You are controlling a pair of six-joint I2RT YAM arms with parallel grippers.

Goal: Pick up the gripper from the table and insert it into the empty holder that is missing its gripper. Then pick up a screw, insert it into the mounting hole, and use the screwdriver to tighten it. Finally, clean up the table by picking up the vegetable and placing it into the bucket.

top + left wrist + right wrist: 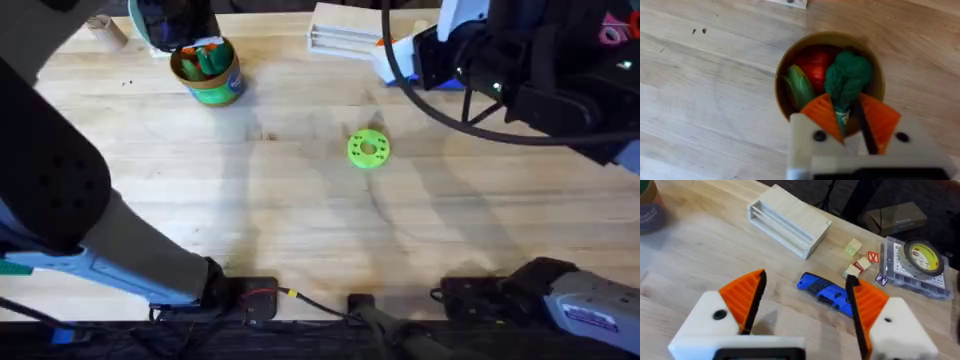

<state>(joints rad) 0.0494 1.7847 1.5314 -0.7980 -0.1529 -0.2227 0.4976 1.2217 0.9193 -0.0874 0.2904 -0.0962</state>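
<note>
The left gripper (844, 122) hung directly over the small round yellow-rimmed bucket (206, 72), its orange ribbed pads pinched on the stem of a dark-green knitted vegetable (847, 77), apparently ready to drop it among the red and green pieces inside. Farther right, the right gripper (805, 297) hovered with its fingers spread wide and empty above the stubby blue screwdriver (826, 294) lying on the wood.

The wooden table (300, 210) bears the bucket (208, 72), green disc (368, 149) and screwdriver (826, 294).
</note>
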